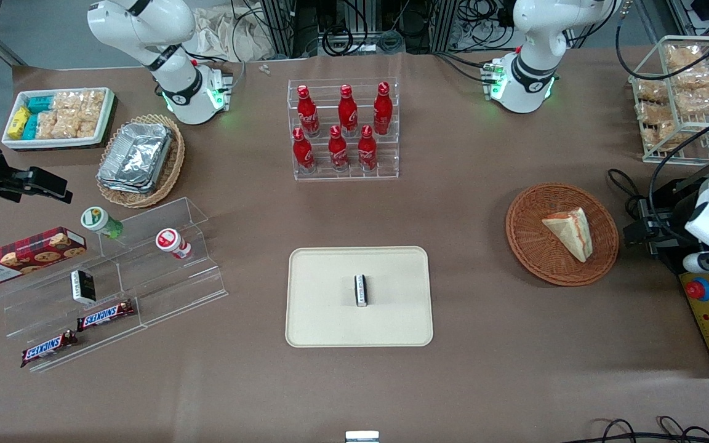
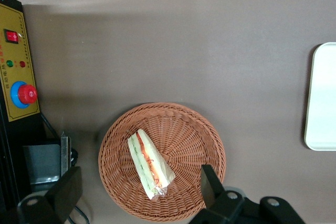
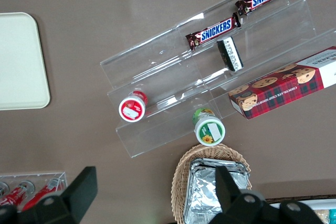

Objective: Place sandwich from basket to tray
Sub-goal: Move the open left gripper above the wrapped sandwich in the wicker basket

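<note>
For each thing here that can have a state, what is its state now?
Sandwich: wrapped, lying in the basket.
Basket: holds only the sandwich.
Tray: holds one small dark packet, no sandwich yet.
Gripper: open, above the basket, holding nothing.
Bottles: upright in their clear rack.

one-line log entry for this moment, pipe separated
claw: open, above reddish-brown round wicker basket | wrapped triangular sandwich: in basket, ungrasped | cream rectangular tray: holds small black-white packet

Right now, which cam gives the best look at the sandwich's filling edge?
Left wrist view: the sandwich lies in the basket with its filling stripes facing the camera, between the open end effector fingers. Front view shows mostly bread. Right wrist view misses it.
</note>
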